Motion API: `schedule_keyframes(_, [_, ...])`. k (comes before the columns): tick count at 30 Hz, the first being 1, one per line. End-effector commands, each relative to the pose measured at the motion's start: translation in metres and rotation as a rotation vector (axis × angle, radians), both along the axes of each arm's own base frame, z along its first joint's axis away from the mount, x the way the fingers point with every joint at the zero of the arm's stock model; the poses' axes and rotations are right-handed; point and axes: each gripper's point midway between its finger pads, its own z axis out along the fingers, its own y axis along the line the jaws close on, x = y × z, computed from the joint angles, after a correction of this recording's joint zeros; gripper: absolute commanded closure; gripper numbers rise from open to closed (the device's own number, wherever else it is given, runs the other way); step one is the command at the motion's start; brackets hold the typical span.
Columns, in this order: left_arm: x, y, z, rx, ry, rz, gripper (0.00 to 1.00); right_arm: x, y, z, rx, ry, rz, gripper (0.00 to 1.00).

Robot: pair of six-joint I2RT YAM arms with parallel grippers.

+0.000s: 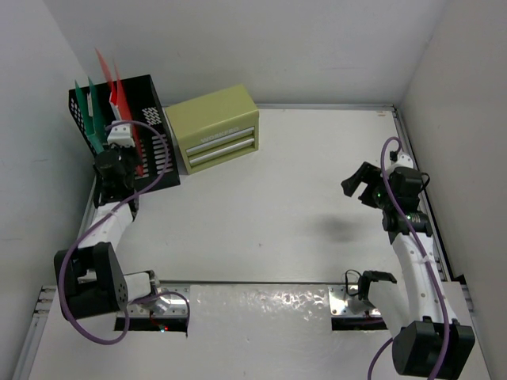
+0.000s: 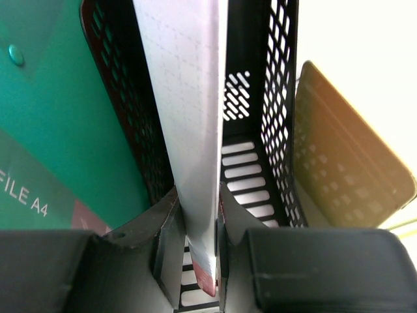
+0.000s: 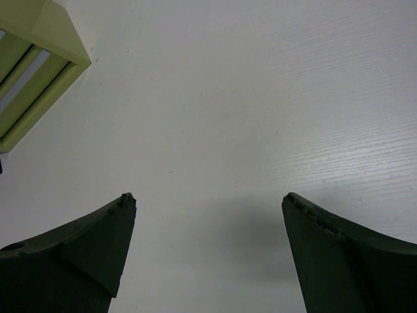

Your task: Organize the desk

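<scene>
My left claw (image 2: 199, 218) is clamped on a thin flat folder (image 2: 186, 130). The folder is pale on the side I see and red at its bottom edge, and it stands inside a black mesh rack (image 2: 277, 98). A green folder (image 2: 58, 130) fills the slot to its left, with its printed lettering cut off.

Only my left wrist view shows this pinch. From above, my own wrist hides it. The overhead view shows instead that the rack sits in the far left corner of the white desk (image 1: 277, 206), with an olive drawer box (image 1: 214, 127) just beside it.

My right claw (image 3: 208, 202) has its fingers wide apart, holding nothing, above bare desk on the right side. Its wrist view catches only a cropped corner of the drawer box.
</scene>
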Motion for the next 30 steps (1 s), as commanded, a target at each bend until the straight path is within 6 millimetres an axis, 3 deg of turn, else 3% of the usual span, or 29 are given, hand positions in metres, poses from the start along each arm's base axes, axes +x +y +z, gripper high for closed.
schedule_keyframes(1, [0.004, -0.01, 0.031, 0.053, -0.12, -0.104, 1.0, 0.007, 0.001, 0.012, -0.012, -0.049, 0.019, 0.09])
schedule_keyframes(7, [-0.002, 0.004, 0.01, 0.029, -0.07, -0.059, 1.0, 0.007, 0.001, 0.014, -0.013, -0.054, 0.016, 0.09])
schedule_keyframes(14, [-0.003, -0.01, -0.003, -0.032, -0.03, -0.126, 1.0, 0.008, 0.001, 0.016, -0.012, -0.055, 0.021, 0.09])
schedule_keyframes(23, [-0.003, 0.014, -0.019, -0.004, 0.057, -0.009, 1.0, 0.01, 0.001, 0.017, -0.013, -0.055, 0.019, 0.09])
schedule_keyframes(30, [0.001, 0.008, -0.042, -0.064, 0.144, -0.034, 1.0, 0.008, 0.0, 0.017, -0.02, -0.057, 0.02, 0.09])
